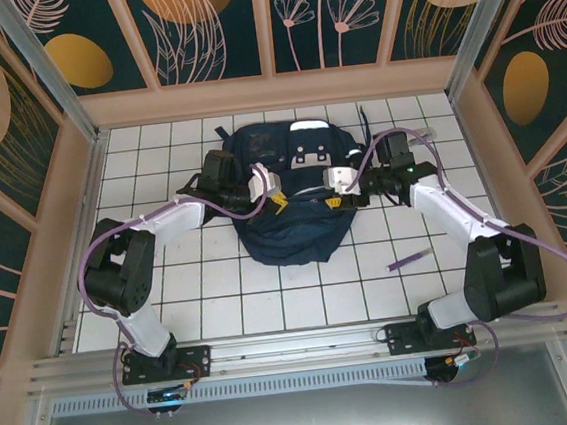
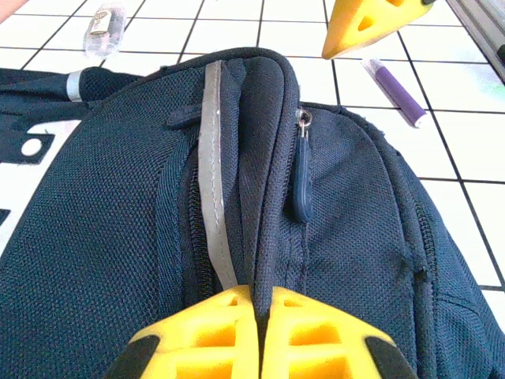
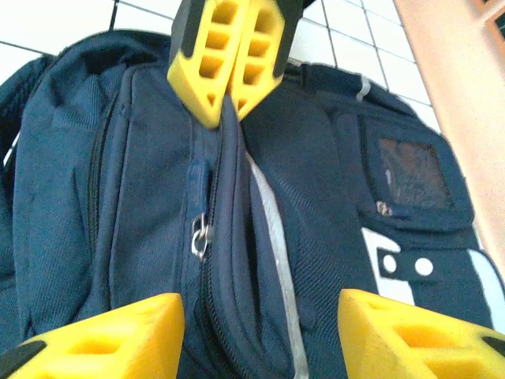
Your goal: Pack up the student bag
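Backpack of navy-blue fabric point(image 1: 285, 227), large, with thin grey reflective stripes, lies on a white gridded table point(image 1: 220, 279). It sits centred and towards the far wall, between two robot arms that reach in from either side. The left gripper point(image 1: 278, 201) has its yellow fingers point(image 2: 213, 335) pressed together on a raised fold of the backpack beside a grey stripe point(image 2: 211, 181). It seems to be pinching that fold, though the contact itself is hidden. A dark zipper pull point(image 2: 301, 185) hangs just beside the fold. The right gripper point(image 3: 260, 316) faces the left one along the same fold, its two yellow fingers point(image 3: 102, 335) spread wide on either side of the zip line, gripping nothing. A purple pen point(image 1: 409, 259) lies on the table near the right arm, apart from the backpack. A small clear object point(image 2: 106, 20), too blurred to identify, lies on the tiles beyond the backpack.
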You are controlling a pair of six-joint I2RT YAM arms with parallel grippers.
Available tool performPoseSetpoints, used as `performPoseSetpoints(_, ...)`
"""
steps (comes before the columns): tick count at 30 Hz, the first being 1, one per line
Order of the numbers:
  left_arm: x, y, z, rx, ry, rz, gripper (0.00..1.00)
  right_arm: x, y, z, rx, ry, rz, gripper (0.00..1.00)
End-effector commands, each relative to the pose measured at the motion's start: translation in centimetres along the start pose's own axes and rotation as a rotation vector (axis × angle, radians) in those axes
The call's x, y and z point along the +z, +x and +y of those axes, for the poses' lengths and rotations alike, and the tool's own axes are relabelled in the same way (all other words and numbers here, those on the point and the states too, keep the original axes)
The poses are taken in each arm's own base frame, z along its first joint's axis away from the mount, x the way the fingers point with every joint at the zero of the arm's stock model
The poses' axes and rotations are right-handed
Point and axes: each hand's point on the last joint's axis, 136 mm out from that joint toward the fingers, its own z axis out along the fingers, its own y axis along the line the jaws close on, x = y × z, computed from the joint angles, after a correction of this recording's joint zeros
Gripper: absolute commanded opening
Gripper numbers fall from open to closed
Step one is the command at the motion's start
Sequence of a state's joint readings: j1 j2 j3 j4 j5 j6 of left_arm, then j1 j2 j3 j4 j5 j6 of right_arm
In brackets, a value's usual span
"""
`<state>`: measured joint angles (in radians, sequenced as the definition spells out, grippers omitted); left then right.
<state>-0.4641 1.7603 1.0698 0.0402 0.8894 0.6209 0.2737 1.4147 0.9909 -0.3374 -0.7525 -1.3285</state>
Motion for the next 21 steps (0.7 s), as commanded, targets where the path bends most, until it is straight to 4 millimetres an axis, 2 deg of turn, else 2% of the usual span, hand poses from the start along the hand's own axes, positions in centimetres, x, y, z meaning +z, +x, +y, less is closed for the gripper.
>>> performPoseSetpoints(1,-0.6,-3.3,-0.3,0.107,0.024,-0.074,0.00,0.1,0.6,0.2,0.037,-0.049,0.031,0.54)
performPoseSetpoints(6,-0.7,-3.6,-0.1,0.114,0.022,-0.079,0.00,1.3,0.7,0.4,0.135,-0.146,0.012,0.53)
performPoseSetpoints(8,-0.7,-3.7,-0.2,0.118,0.028,-0.080,0.00,1.8,1.1,0.4,0.169,-0.163,0.023,0.47)
performPoseSetpoints(12,-1.0,-3.6,-0.4,0.109,0.024,-0.052,0.08,2.6,1.4,0.0,0.217,-0.173,0.030,0.00)
performPoseSetpoints(13,-1.0,-3.3,-0.4,0.085,0.026,-0.033,0.12,2.6,1.0,-0.3,0.223,-0.169,0.010,0.00)
performPoseSetpoints(14,-1.8,-4.4,-0.7,0.092,0.013,-0.034,0.16,2.6,0.5,-0.6,0.233,-0.164,-0.015,0.00)
performPoseSetpoints(16,-2.8,-4.8,-1.1,0.024,-0.015,0.011,0.31,2.4,-0.9,-1.1,0.252,-0.157,-0.080,0.00)
performPoseSetpoints(18,-3.7,-5.4,-1.4,-0.056,-0.078,0.040,0.41,2.5,-2.2,-1.3,0.266,-0.151,-0.135,0.00)
performPoseSetpoints(21,-4.1,-6.5,-1.9,-0.227,-0.173,0.017,0.47,3.1,-3.2,-1.4,0.277,-0.134,-0.168,0.00)
